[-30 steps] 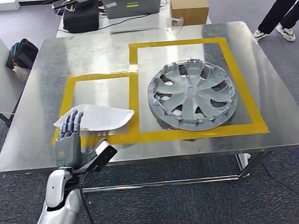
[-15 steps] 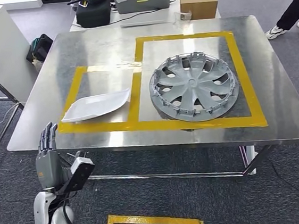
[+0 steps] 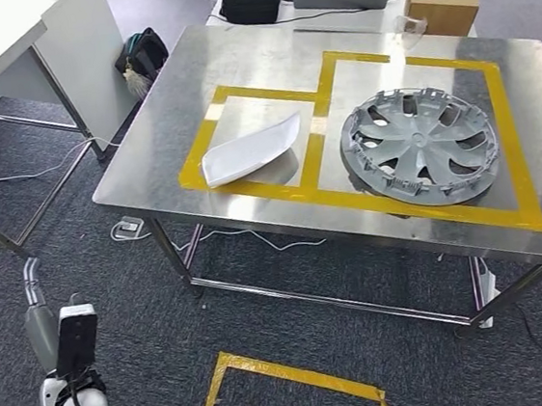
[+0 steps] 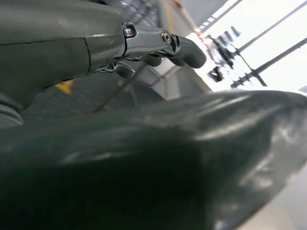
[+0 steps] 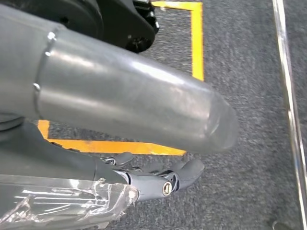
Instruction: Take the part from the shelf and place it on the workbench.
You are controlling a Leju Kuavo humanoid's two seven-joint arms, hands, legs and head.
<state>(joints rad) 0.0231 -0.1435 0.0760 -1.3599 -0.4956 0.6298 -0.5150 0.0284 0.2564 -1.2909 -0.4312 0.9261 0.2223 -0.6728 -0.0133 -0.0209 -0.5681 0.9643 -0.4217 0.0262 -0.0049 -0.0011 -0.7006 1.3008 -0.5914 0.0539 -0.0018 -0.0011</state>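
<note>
The left hand [image 4: 108,52] is seen close up in the left wrist view, fingers stretched out and apart, with nothing held. In the head view the left arm's wrist end, with its camera block and hand, is seen, lowered at the robot's side over the grey carpet, whereas a second ago that hand was raised at the near edge of the workbench, against the white part. The right hand [image 5: 119,139] hangs over the carpet beside yellow floor tape [image 5: 197,43]; its fingers lie extended and nothing is gripped.

The white curved panel [image 3: 252,150] lies flat on the steel workbench [image 3: 170,107], inside the smaller yellow-taped rectangle [image 3: 206,137], apart from both hands. The grey wheel cover [image 3: 419,146] rests in the larger taped rectangle beside it.

The whole head view has been shifted, so the table now sits further away and to the right: the robot is judged to have turned and stepped back, not the table things to have moved. The placing is judged complete.
</note>
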